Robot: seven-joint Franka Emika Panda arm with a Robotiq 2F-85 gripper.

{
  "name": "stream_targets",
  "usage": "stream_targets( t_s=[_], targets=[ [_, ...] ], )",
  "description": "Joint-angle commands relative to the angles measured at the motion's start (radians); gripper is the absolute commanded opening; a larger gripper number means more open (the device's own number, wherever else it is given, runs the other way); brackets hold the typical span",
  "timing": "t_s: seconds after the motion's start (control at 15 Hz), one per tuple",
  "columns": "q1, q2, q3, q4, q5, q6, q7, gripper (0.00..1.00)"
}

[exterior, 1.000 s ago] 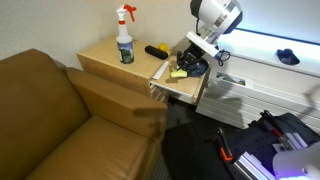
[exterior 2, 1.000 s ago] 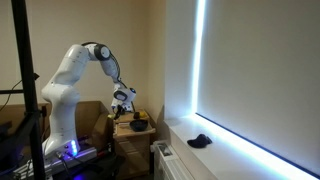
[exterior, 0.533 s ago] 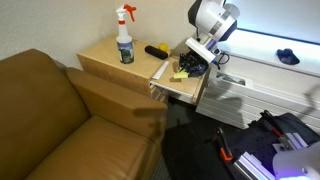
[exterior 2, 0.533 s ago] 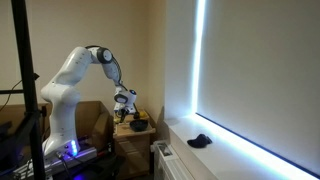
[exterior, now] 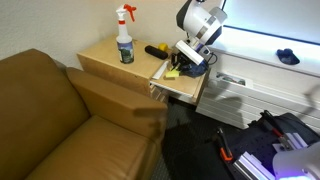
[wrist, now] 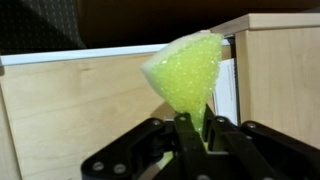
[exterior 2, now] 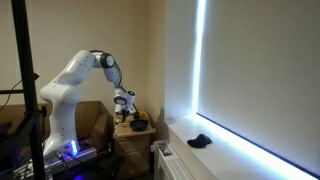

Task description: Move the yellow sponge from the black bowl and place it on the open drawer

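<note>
You are holding the sponge (wrist: 185, 68) pinched between the two fingers of the gripper (wrist: 193, 126). The fingers are standing narrow, squeezing its lower end. The rest of the block is sticking out past the tips, roughly in line with the fingers and leaning a little to one side.

What matters for the coming move is what lies beyond that free end. In the wrist view the pale wood of the drawer (wrist: 70, 110) is filling the background behind the sponge, with the cabinet (wrist: 285, 70) wall at the side. Judging from that, letting go should drop the sponge into the drawer rather than onto the cabinet top.

In an exterior view the gripper (exterior: 180, 66) is hanging low over the pulled-out drawer (exterior: 178, 90), and the sponge (exterior: 172, 73) is showing as a bright spot just beneath it, near the drawer's cabinet-side end. That view is giving you the height. The wrist view cannot tell you whether the sponge is touching the wood.

The far exterior view is showing only the arm's reach to the gripper (exterior 2: 124, 106). The sponge is too small to pick out there.
</note>
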Motion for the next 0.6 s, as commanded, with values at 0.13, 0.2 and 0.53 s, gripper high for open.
stream_targets(
  t_s=[0.13, 0.2, 0.53],
  targets=[
    [0.018, 0.046, -0.008, 0.015, -0.032, 0.010, -0.008, 0.47],
    [0.018, 0.047, -0.010, 0.010, -0.042, 0.002, -0.003, 0.55],
    [0.048, 0.029, -0.053, -0.019, -0.143, 0.008, 0.059, 0.90]
  ],
)
